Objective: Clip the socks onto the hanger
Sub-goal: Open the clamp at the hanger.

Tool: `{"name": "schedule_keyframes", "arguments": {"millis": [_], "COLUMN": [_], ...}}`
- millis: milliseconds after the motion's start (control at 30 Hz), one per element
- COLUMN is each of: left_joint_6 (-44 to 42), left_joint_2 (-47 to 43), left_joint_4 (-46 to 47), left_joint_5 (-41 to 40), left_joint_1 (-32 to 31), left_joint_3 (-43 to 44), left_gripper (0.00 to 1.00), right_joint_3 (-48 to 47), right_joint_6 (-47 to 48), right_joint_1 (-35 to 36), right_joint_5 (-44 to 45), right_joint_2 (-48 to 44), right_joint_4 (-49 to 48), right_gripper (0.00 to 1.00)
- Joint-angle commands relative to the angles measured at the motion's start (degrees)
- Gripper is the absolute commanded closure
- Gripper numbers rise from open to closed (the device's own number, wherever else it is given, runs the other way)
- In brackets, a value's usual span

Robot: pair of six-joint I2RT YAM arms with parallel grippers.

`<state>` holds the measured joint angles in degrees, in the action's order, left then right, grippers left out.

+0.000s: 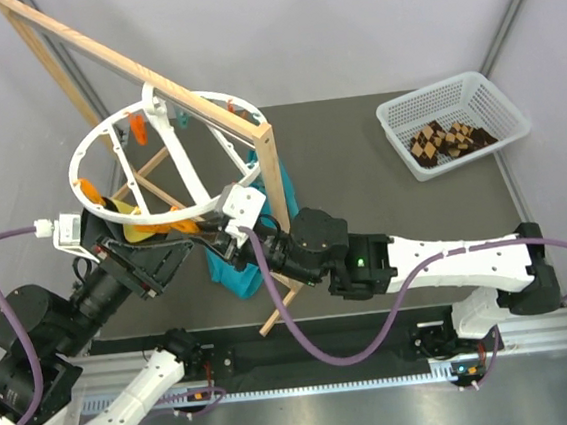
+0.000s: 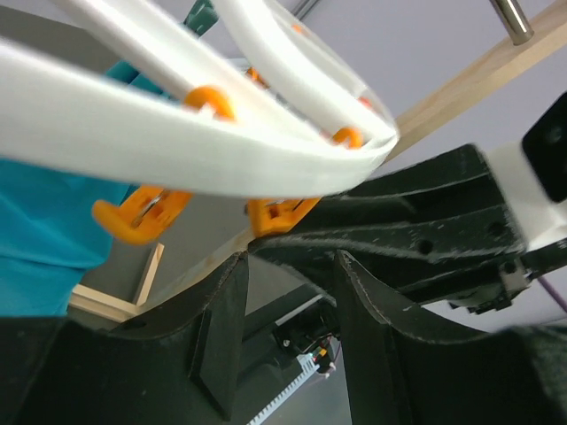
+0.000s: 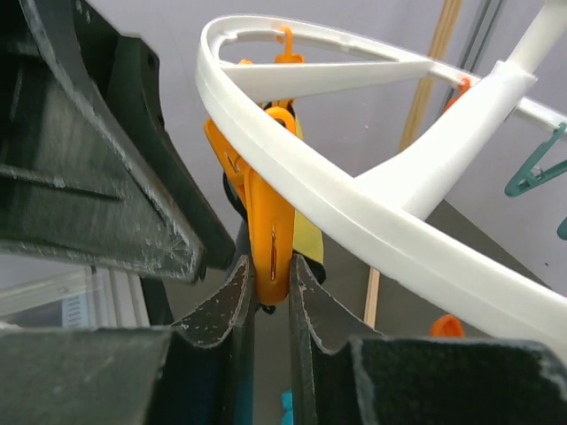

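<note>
The white ring hanger [image 1: 89,143] hangs from the wooden frame at the upper left. My right gripper [image 3: 270,279] is shut on an orange clip [image 3: 268,221] hanging under the hanger's rim [image 3: 354,204]. In the top view it [image 1: 213,229] sits at the ring's near edge. My left gripper [image 2: 292,266] is open and empty just below the rim [image 2: 177,150], close to the right gripper's fingers; in the top view it [image 1: 188,240] is under the ring. The argyle socks [image 1: 445,142] lie in the white mesh basket [image 1: 423,93] at the far right.
The wooden frame [image 1: 272,173] stands across the left half of the table. A teal cloth [image 1: 234,272] hangs beside its post. A yellow cloth [image 1: 144,226] hangs from the ring. Other orange clips [image 2: 142,212] hang along the rim.
</note>
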<state>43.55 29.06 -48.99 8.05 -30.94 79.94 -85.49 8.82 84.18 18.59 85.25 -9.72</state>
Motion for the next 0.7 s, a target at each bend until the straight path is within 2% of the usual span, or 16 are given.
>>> {"name": "schedule_keyframes", "arguments": {"millis": [0,167,300,333,433,533,667], "left_joint_6": [-0.4,0.2,0.8,0.9,1.9,2.2,2.6], "left_joint_2": [-0.8,-1.7,-2.8,-2.8,-3.3,-3.2,-2.6], "left_joint_4": [-1.2,1.8,6.4,6.6,8.8,9.4,9.7], "left_joint_5": [-2.0,-2.9,-3.1,-3.3,-4.1,-5.5,-3.3], "left_joint_1": [1.0,1.6,2.5,2.8,3.9,5.4,7.7], "left_joint_3": [1.4,0.7,-0.2,-0.1,-0.4,-0.7,-0.9], "left_gripper": [0.51,0.49,0.39,0.34,0.31,0.30,0.32], "right_joint_3": [-8.1,-14.0,-17.8,-18.6,-20.1,-20.2,-21.6], "right_joint_6": [-5.3,-8.5,-12.0,-12.2,-13.9,-14.8,-16.9], "right_joint_1": [0.1,0.7,1.0,1.0,1.2,1.6,2.0], "right_joint_5": [2.5,4.4,5.5,5.8,6.6,6.4,6.5], "right_joint_2": [0.9,2.6,3.7,3.8,4.4,4.4,4.8], "right_joint_4": [8.2,16.8,21.6,22.1,24.3,24.6,25.5], "right_gripper": [1.00,1.00,1.00,1.00,1.00,1.00,1.00]}}
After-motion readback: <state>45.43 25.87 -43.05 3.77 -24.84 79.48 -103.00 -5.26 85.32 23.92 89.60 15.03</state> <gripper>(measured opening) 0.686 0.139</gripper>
